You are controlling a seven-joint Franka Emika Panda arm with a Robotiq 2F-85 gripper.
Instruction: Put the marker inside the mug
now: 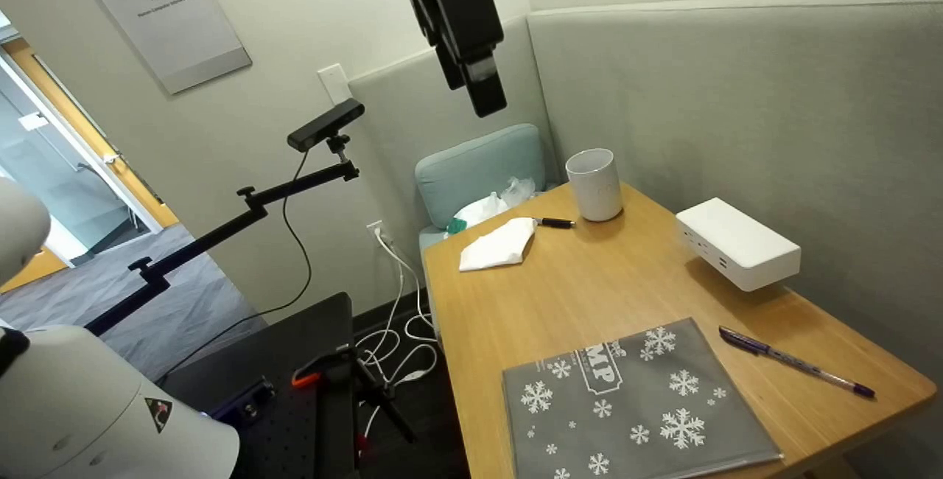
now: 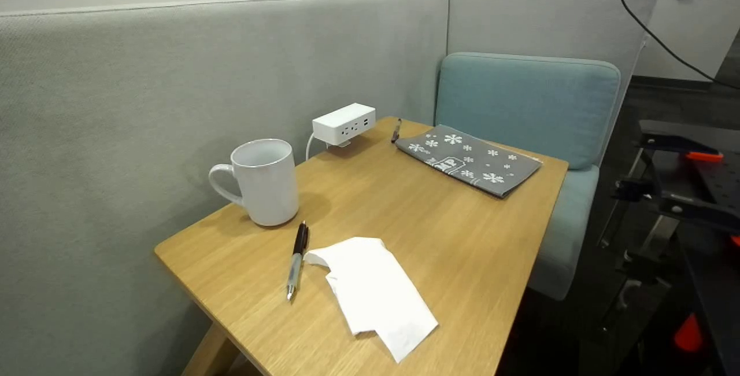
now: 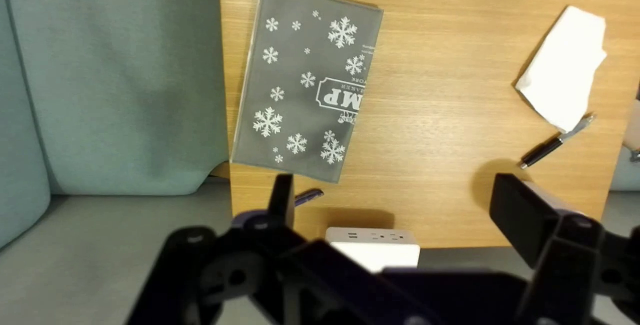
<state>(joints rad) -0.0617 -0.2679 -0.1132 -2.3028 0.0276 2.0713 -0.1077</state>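
The marker is the black-and-grey pen [image 1: 556,223] [image 2: 298,254] [image 3: 542,152] lying on the wooden table beside the mug; a white paper partly hides its grey end in an exterior view. The pale grey-white mug [image 1: 594,184] [image 2: 267,182] stands upright near the table's end, its handle showing in an exterior view. In the wrist view only a sliver of the mug [image 3: 547,196] shows behind the right finger. My gripper [image 1: 471,94] [image 3: 395,185] is open, with nothing between its fingers, high above the table. It is apart from marker and mug.
A folded white paper [image 1: 501,247] [image 2: 376,295] touches or nearly touches the marker. A white outlet box [image 1: 740,239] [image 2: 344,124] sits at the wall-side table edge. A longer thin pen [image 1: 796,362] lies near a grey snowflake bag [image 1: 626,409]. Padded walls [image 2: 144,104] border the table.
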